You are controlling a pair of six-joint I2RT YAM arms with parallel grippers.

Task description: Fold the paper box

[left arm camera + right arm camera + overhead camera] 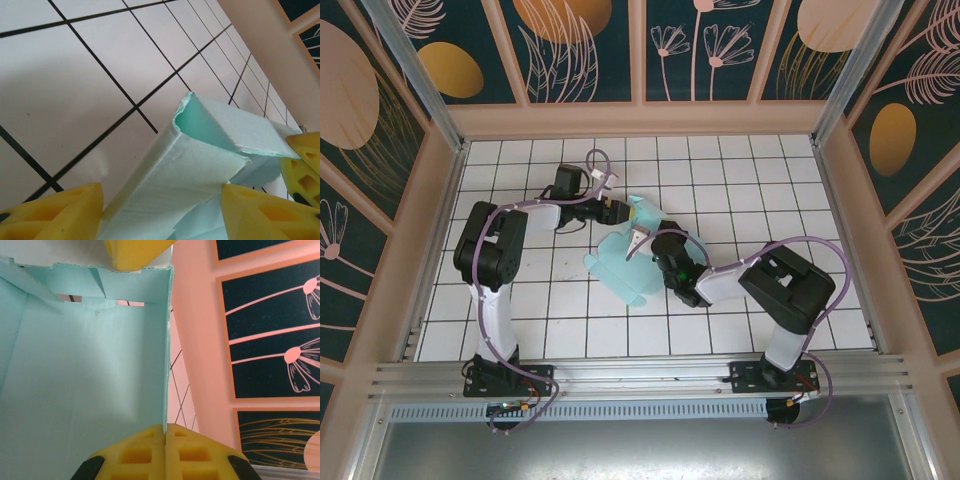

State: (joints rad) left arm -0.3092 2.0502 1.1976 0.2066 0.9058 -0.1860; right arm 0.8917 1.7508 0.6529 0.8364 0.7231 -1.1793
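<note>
Right pincer is clamping shut on a wall of the paper box mid-table, while my left pincer is straddling its folded edge, jaws apart.

paper box: 1, between the grippers | grippers: 2, left gripper and right gripper | yellow fingers: 2 per gripper | arms: 2 | desk: 1, under both grippers

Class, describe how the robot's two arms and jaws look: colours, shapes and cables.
The left arm and right arm share one look: white links with bulky black joint housings. A pale purple cable loops along each arm. The jaws are bright yellow wedges with square moulded pockets.
</note>
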